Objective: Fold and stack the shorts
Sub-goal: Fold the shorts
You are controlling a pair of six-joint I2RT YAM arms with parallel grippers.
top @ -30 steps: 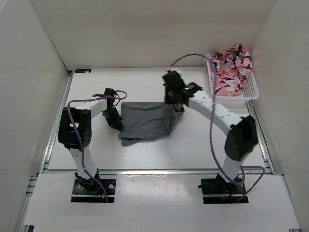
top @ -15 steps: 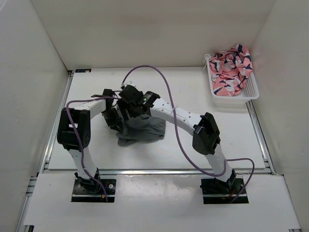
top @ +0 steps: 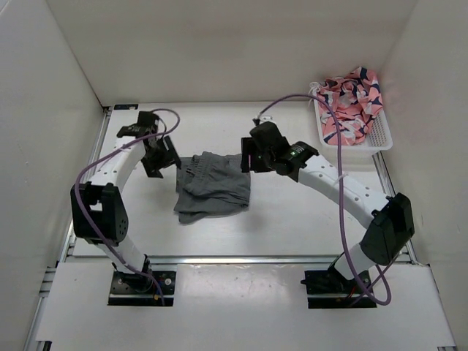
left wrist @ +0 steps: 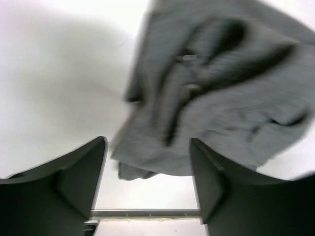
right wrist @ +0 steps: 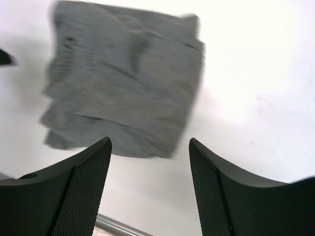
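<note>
The grey shorts (top: 212, 187) lie folded in a rumpled, roughly square bundle in the middle of the table. My left gripper (top: 164, 156) hovers just left of them, open and holding nothing. My right gripper (top: 249, 156) hangs above their upper right corner, also open and apart from the cloth. In the left wrist view the shorts (left wrist: 216, 83) fill the upper right, beyond the empty fingers (left wrist: 74, 182). The right wrist view shows the shorts (right wrist: 123, 83) lying flat on the table, with only bare table between the spread mesh pads (right wrist: 81, 191).
A white basket (top: 380, 139) at the back right holds a pink patterned garment (top: 351, 102). White walls enclose the table on the left, back and right. A metal rail (top: 234, 257) runs along the near edge.
The right gripper carried the shorts' right side over to the left, let go and drew back right. The left gripper opened and pulled away to the upper left. The shorts now lie slightly narrower.
</note>
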